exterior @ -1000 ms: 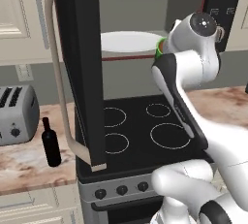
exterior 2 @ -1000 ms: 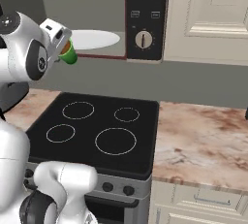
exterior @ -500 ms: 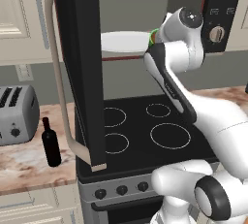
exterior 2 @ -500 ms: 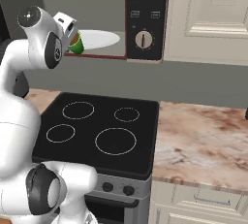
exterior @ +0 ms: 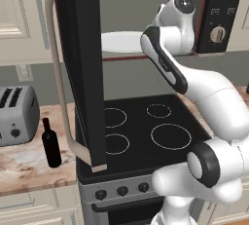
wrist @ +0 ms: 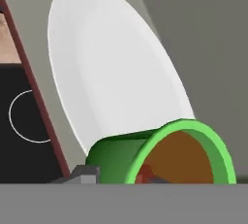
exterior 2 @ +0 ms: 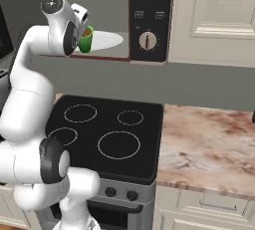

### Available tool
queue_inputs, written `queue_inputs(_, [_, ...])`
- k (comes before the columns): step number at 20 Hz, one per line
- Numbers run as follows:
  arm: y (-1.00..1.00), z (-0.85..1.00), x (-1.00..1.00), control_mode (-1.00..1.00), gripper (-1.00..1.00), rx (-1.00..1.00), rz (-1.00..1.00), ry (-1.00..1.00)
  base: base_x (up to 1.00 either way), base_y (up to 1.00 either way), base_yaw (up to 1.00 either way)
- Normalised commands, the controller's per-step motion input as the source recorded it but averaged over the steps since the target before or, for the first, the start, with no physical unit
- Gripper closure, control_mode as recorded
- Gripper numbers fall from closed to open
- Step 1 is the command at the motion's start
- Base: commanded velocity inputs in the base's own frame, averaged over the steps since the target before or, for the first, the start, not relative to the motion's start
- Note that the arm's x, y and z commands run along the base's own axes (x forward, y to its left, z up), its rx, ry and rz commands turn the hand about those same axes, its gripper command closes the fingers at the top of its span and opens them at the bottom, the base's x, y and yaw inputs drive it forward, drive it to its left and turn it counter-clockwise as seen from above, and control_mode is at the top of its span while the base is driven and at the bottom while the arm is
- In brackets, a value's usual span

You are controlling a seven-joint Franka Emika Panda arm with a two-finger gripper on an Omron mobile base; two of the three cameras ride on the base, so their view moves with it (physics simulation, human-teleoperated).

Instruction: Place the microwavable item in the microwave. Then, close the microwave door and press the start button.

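Observation:
The microwavable item (exterior 2: pixel 85 40), a small green cup (wrist: pixel 160 157) with brown contents, sits inside the microwave (exterior 2: pixel 149 20) above the near edge of the white turntable (wrist: pixel 111 72). My gripper (exterior 2: pixel 79 36) is up at the oven opening and closed around the cup, whose fingertips (wrist: pixel 83 174) barely show beside it. In the left base view the hand (exterior: pixel 177 14) hides the cup. The microwave door (exterior: pixel 82 63) stands wide open to the left, its beige bar handle (exterior: pixel 56 73) facing out.
Below the oven lies a black four-ring stove (exterior 2: pixel 104 129). A dark wine bottle (exterior: pixel 50 143) and a silver toaster (exterior: pixel 17 114) stand on the left counter. Marble counter (exterior 2: pixel 209 149) runs to the right, under a cream cabinet (exterior 2: pixel 219 15).
The arm has swung the hand and cup up and deeper into the microwave opening, over the turntable's edge. The door has not moved.

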Motion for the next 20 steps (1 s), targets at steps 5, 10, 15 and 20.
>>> queue_inputs(5, [0.12,-0.02,0.74,-1.0,1.0,0.0,0.03,0.11,0.0,0.0,0.0])
queue_inputs(10, [0.18,-0.15,0.53,-1.0,1.0,0.0,0.05,0.06,0.0,0.0,0.0])
queue_inputs(15, [0.23,-0.26,0.46,-1.0,1.0,0.0,0.06,0.05,0.0,0.0,0.0])
queue_inputs(20, [0.27,-0.35,0.43,-1.0,1.0,-0.03,0.05,0.06,0.0,0.0,0.0])
